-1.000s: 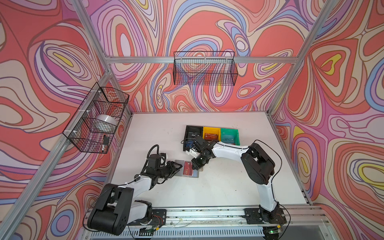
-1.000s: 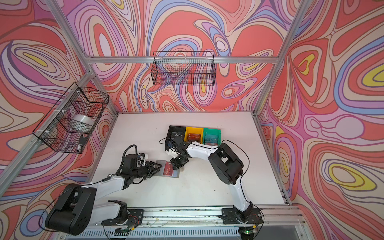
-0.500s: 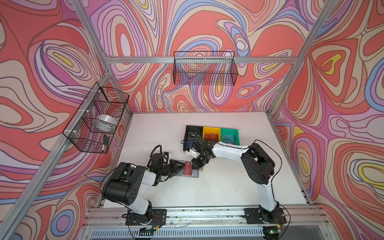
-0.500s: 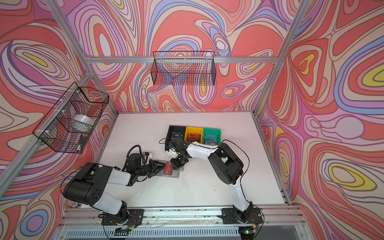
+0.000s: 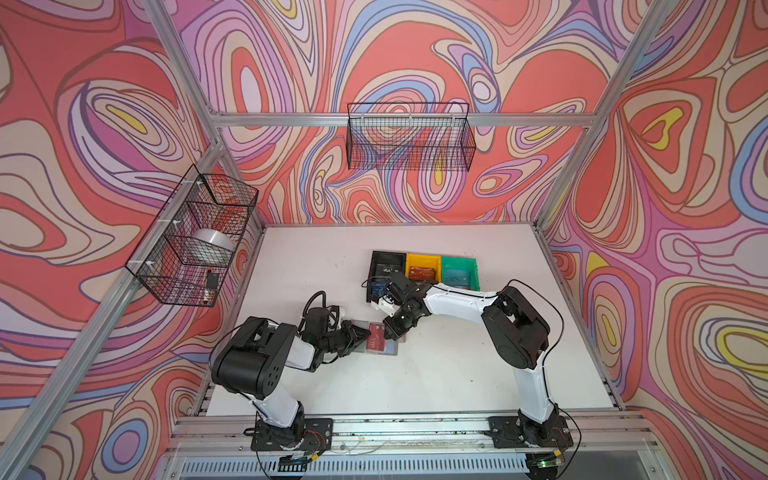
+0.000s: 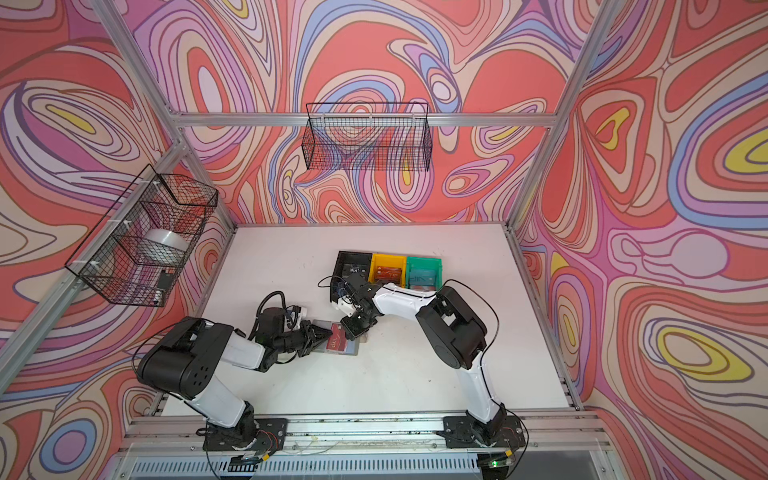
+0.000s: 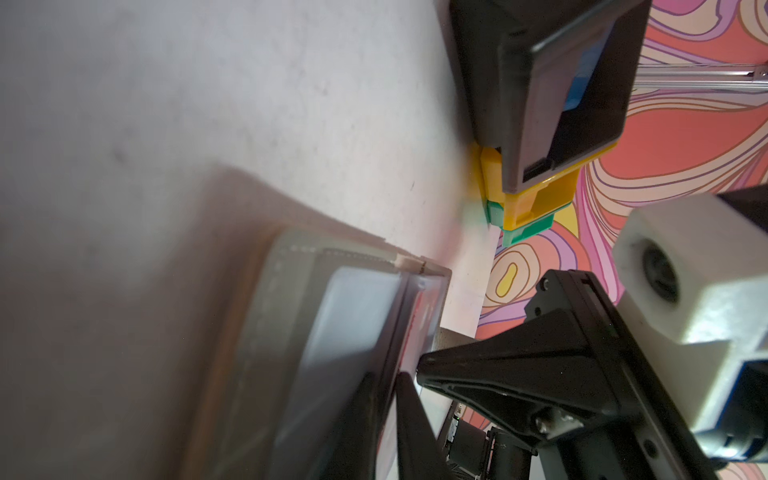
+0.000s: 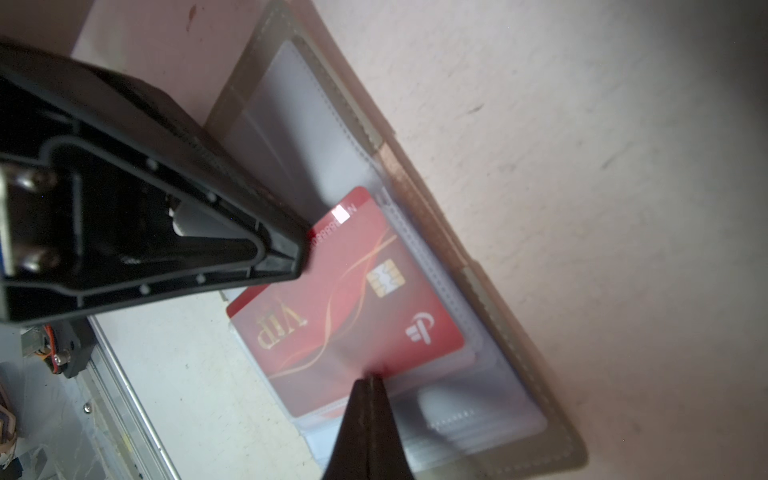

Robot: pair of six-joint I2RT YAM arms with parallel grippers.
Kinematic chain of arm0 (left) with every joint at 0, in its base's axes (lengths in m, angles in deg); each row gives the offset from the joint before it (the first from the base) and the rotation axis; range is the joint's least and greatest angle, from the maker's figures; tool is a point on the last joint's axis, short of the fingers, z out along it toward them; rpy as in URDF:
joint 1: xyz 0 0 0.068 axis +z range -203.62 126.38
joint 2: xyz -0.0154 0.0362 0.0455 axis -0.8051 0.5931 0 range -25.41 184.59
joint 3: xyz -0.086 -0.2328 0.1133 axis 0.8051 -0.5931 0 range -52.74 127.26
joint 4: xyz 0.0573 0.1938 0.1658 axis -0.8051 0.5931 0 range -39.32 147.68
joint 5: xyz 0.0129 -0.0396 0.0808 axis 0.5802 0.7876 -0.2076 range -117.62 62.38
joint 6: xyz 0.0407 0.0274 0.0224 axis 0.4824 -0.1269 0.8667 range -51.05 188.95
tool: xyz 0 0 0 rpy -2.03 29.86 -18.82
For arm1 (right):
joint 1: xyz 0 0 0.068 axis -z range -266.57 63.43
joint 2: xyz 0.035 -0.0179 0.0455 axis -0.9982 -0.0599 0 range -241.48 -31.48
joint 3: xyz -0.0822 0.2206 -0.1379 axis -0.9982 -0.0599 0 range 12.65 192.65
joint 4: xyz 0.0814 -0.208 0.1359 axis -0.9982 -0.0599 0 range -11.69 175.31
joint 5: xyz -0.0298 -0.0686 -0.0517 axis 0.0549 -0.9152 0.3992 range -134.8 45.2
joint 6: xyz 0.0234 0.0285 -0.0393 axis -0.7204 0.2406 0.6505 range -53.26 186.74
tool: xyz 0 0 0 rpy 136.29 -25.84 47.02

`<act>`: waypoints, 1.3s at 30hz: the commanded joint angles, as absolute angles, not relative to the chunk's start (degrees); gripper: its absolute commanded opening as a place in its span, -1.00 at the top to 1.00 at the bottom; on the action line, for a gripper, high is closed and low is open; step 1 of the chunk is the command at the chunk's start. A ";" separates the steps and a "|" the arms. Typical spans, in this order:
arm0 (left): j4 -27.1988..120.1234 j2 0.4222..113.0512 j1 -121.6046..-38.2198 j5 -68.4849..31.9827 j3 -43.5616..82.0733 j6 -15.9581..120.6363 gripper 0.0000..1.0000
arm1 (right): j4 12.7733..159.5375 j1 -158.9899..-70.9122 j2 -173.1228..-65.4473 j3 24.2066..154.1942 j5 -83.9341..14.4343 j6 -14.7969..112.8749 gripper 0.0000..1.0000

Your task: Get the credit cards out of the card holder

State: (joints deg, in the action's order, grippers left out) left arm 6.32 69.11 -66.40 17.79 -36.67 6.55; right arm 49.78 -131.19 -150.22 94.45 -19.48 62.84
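Holder (image 5: 394,350): grey, see-through inside, open flat on table (image 5: 436,374) centre, long axis left-right. Red VIP card (image 8: 353,299) pokes out of holder, lettering near-far. Left gripper (image 8: 303,253) tips at card edge. Right gripper (image 8: 369,380) fingers pressed together, tips on card.

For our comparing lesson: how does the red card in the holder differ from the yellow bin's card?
The red card sits in the card holder's clear sleeve; the bin card lies loose in the yellow bin. The left gripper is at the red card's edge; nothing touches the bin card. Both read VIP.
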 commanded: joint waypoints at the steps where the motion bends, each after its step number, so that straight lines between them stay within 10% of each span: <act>1: 3.58 70.13 -66.61 18.07 -37.09 6.52 0.79 | 47.78 -131.69 -152.58 94.12 -20.62 63.40 0.97; 39: -2.42 73.10 -65.49 17.47 -40.09 5.30 0.74 | 47.51 -131.68 -153.12 93.33 -20.28 63.31 0.96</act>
State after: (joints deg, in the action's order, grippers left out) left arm -2.94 72.59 -65.96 18.33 -39.23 5.05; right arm 49.75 -131.19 -150.27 94.45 -19.39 62.82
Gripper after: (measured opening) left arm 0.131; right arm 0.040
